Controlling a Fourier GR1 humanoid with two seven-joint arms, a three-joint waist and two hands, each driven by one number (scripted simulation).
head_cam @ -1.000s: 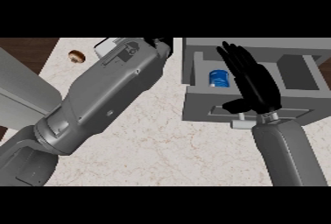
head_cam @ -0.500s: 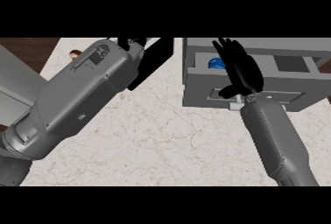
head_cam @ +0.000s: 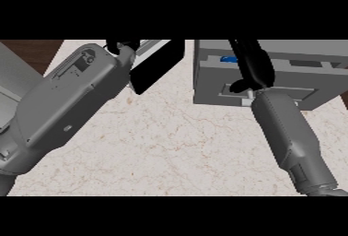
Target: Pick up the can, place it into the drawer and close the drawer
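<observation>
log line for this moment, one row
can in drawer | right hand open, on drawer front | drawer nearly shut | left hand open, raised at left

free: worktop [head_cam: 170, 147] between forearms, bare | blocked: drawer [head_cam: 224, 87] front at right rear, right hand [head_cam: 253, 69] across its opening | black-and-white box fills rear centre-left | can [head_cam: 229, 59] mostly hidden

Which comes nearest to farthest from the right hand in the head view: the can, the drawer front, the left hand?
1. Drawer front: the right hand lies across it, fingers straight.
2. Can: a sliver of blue just left of the fingers, inside the drawer.
3. Left hand: well off to the left, above the counter.
</observation>
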